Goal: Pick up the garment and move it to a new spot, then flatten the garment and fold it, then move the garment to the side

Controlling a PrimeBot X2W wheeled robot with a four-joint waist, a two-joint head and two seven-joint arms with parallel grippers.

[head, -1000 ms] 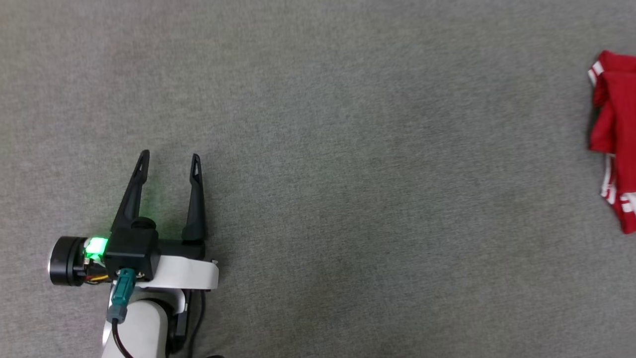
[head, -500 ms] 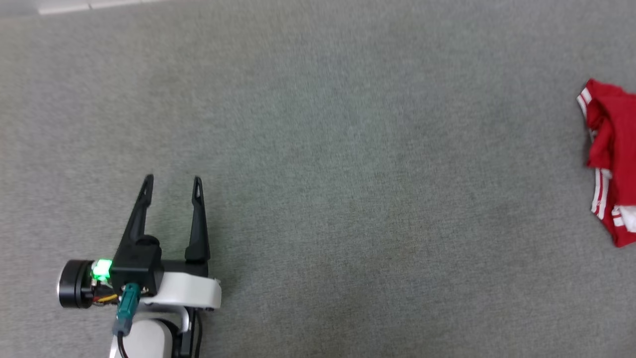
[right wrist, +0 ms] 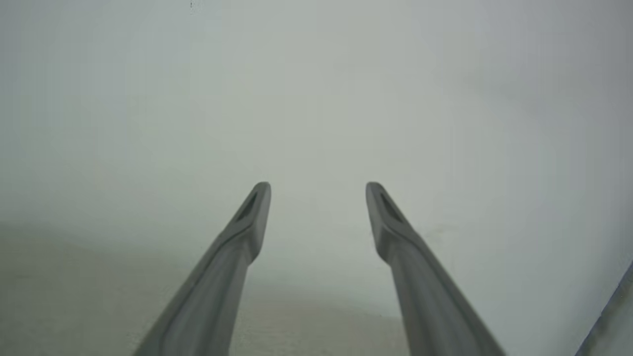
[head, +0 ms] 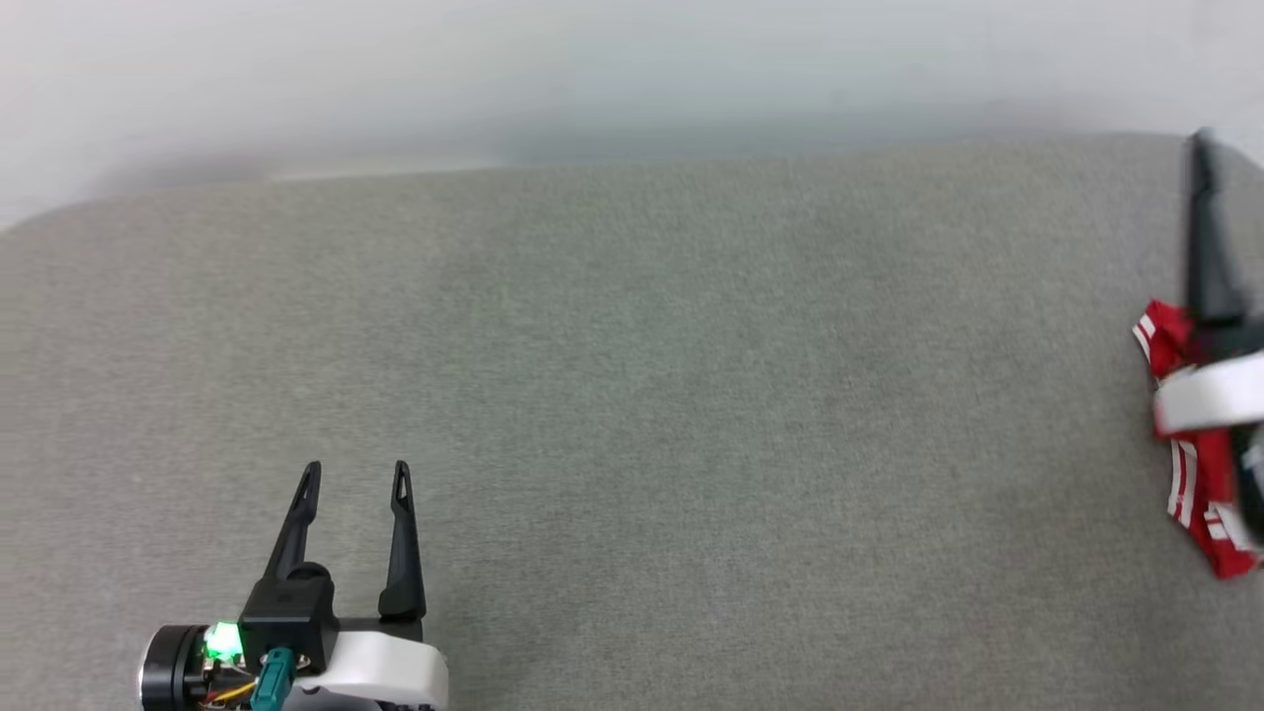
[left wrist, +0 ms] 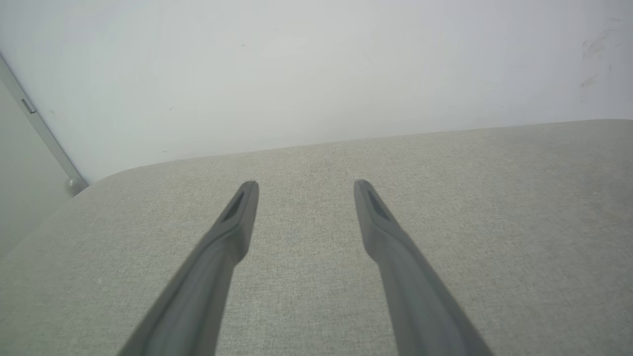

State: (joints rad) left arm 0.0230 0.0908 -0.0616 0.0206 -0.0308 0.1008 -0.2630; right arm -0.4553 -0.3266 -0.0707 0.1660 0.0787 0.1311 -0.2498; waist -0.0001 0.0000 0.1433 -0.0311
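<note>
The garment (head: pixel 1195 484), red with white stripes, lies bunched on the grey fabric surface (head: pixel 632 444) at the right edge of the head view, partly cut off by the frame. Over it there stand a dark finger (head: pixel 1207 247) and the white wrist of my right arm, hiding its middle. In the right wrist view my right gripper (right wrist: pixel 318 190) is open and empty, facing the pale wall. My left gripper (head: pixel 355 479) is open and empty at the lower left, far from the garment; in the left wrist view the left gripper (left wrist: pixel 305 188) hovers over bare fabric.
A white wall (head: pixel 592 69) rises behind the surface's far edge (head: pixel 632 163). In the left wrist view a wall corner with a grey strip (left wrist: pixel 44 133) stands beyond the surface's rounded left end.
The head camera has tilted up, bringing the wall and the surface's far edge into view. My right arm has come into the head view over the garment. The left gripper stays open.
</note>
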